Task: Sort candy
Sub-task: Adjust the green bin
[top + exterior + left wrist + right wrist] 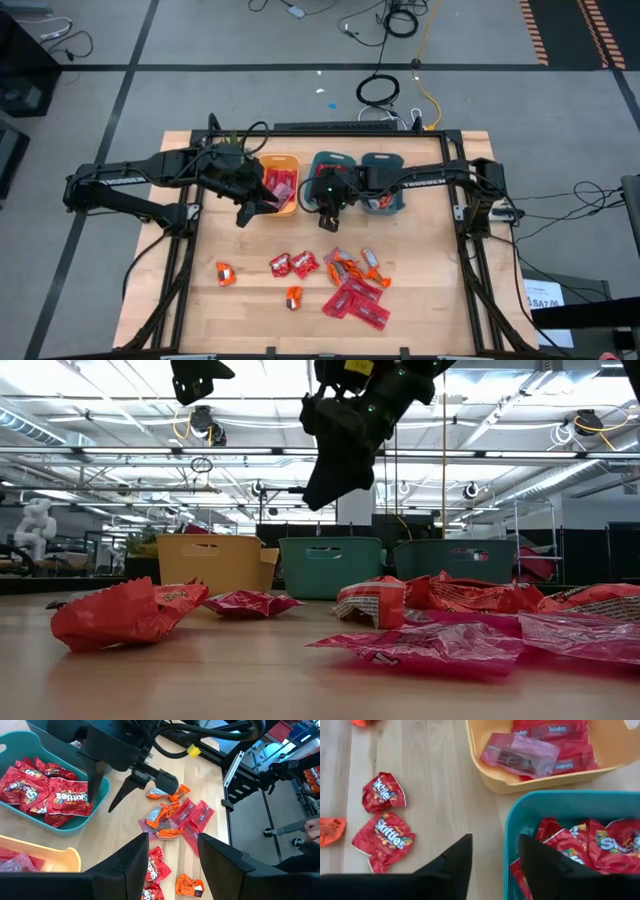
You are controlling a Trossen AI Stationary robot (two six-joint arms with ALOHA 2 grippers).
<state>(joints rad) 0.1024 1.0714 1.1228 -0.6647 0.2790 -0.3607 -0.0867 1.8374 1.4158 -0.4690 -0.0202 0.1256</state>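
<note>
Right gripper (330, 222) spread, empty, over teal bin's (322, 164) near rim; left gripper (247, 212) spread, empty, beside yellow bin (291, 161).

**Bins at the back, loose sweets up front**

Three bins stand in a row at twelve o'clock on the counter (420, 290): the left bin (281, 186), middle bin (335, 180), right bin (383, 182). Candy (355, 296) lies scattered toward six o'clock. One stray piece (225, 273) sits at eight o'clock. Both hands hang over the bins.
</note>
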